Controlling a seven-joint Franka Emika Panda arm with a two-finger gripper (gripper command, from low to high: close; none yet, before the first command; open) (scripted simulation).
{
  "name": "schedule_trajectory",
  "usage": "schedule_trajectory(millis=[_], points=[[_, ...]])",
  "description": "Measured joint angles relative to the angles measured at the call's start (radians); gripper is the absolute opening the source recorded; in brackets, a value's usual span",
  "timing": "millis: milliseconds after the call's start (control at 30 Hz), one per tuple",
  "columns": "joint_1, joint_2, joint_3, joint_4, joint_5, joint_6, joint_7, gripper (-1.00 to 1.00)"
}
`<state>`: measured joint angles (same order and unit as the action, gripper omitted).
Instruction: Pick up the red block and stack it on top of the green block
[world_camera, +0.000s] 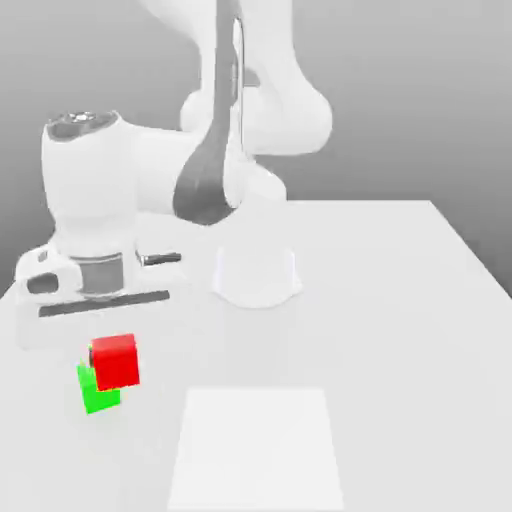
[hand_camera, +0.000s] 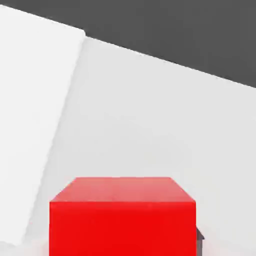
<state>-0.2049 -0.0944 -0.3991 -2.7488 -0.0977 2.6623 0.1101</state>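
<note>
Red block (world_camera: 115, 361) sits in your fingers' grasp at lower left, overlapping the green block (world_camera: 96, 392) above the tabletop (world_camera: 400, 300).

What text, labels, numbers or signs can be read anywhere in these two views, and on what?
None. The red block, the green block, the table, the white sheet and the white arm all show plain, unmarked surfaces.

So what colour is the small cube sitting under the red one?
Bright green: the small green cube beneath the red cube, best seen in the exterior view.
</note>
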Motion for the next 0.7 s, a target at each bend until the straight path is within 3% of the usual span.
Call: schedule_trajectory(millis=[133, 367, 400, 600, 700], points=[[-0.017, 0.024, -0.028, -0.027, 0.040, 0.049, -0.042, -1.00], [-0.040, 0.195, 0.036, -0.023, 0.238, 0.201, -0.184, -1.00], [-0.052, 0.211, 0.051, -0.022, 0.254, 0.214, -0.195, 1.00], [-0.056, 0.219, 0.057, -0.022, 0.264, 0.222, -0.203, 1.00], [-0.052, 0.169, 0.039, -0.023, 0.205, 0.180, -0.162, 1.00]])
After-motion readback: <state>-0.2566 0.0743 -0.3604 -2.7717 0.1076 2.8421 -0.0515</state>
